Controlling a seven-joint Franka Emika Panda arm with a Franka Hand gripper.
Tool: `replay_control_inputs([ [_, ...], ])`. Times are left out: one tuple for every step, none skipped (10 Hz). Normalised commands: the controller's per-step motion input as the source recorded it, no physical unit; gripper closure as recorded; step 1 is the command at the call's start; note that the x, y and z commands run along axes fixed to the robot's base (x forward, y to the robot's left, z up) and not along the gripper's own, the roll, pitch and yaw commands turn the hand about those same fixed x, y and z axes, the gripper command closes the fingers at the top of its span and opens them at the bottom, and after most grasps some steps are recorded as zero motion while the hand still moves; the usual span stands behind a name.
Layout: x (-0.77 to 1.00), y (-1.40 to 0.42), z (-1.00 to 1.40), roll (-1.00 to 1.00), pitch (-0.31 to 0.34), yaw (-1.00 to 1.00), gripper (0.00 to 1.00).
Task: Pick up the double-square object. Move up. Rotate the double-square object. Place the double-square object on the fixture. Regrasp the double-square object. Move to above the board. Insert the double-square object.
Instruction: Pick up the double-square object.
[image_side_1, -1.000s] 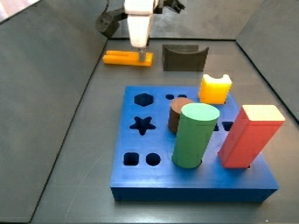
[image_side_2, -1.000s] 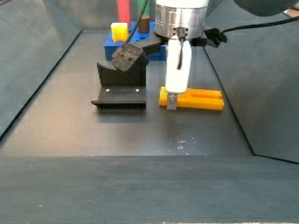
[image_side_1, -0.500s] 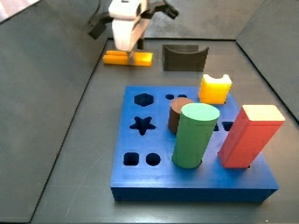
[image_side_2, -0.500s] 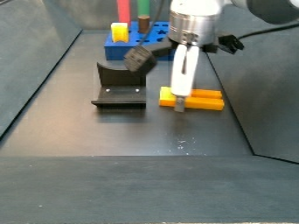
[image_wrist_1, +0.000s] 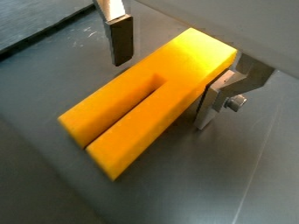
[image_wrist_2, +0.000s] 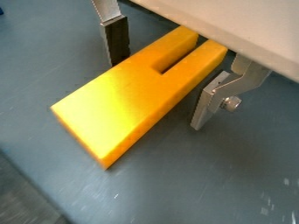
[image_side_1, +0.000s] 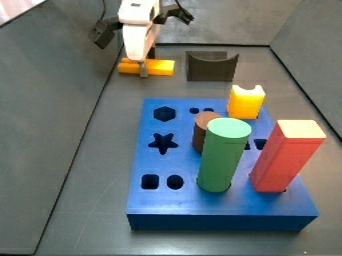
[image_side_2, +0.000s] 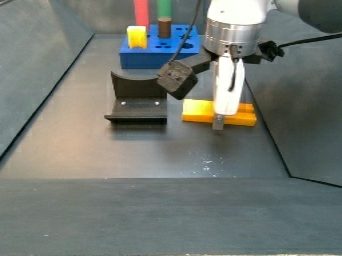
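Note:
The double-square object (image_wrist_1: 140, 101) is a long yellow-orange bar with a groove, lying flat on the dark floor in both wrist views (image_wrist_2: 128, 101). In both side views it lies near the fixture (image_side_1: 210, 66), with its ends (image_side_1: 160, 67) (image_side_2: 198, 112) showing past the gripper. My gripper (image_wrist_1: 163, 87) (image_wrist_2: 162, 87) is down over it and open, one finger on each long side; a gap shows at the dark pad (image_wrist_1: 119, 39). In a side view the gripper (image_side_2: 227, 120) hangs right of the fixture (image_side_2: 136, 100). The blue board (image_side_1: 174, 195) lies apart from the gripper.
On the board stand a red block (image_side_1: 287, 155), a green cylinder (image_side_1: 225, 153), a brown cylinder (image_side_1: 205, 128) and a short yellow-orange peg (image_side_1: 247, 101). Grey walls close in the floor on both sides.
The gripper has shifted sideways along the bar, turned at the wrist and come lower, so its fingers now straddle the bar. The bar itself has not moved.

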Motion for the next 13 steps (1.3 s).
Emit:
replay_control_inputs([
  [0.07, 0.0, -0.38, -0.34, 0.0, -0.31, 0.0],
  [0.23, -0.04, -0.45, -0.28, 0.019, -0.52, 0.0],
  [0.22, -0.01, -0.47, -0.3, 0.017, -0.49, 0.0],
  [0.09, 0.0, -0.4, -0.34, 0.0, -0.35, 0.0],
  [-0.07, -0.05, -0.2, -0.16, -0.019, -0.09, 0.0],
  [0.0, 0.0, 0.0, 0.0, -0.034, 0.0, 0.0],
  [0.0, 0.0, 0.0, 0.0, 0.0, 0.0, 0.0],
  [0.0, 0.0, 0.0, 0.0, 0.0, 0.0, 1.0],
  [0.0, 0.0, 0.0, 0.0, 0.0, 0.0, 1.0],
  [0.0, 0.0, 0.0, 0.0, 0.0, 0.0, 1.0],
  [0.0, 0.0, 0.0, 0.0, 0.0, 0.0, 1.0],
  [0.0, 0.0, 0.0, 0.0, 0.0, 0.0, 1.0],
  [0.0, 0.0, 0.0, 0.0, 0.0, 0.0, 1.0],
])
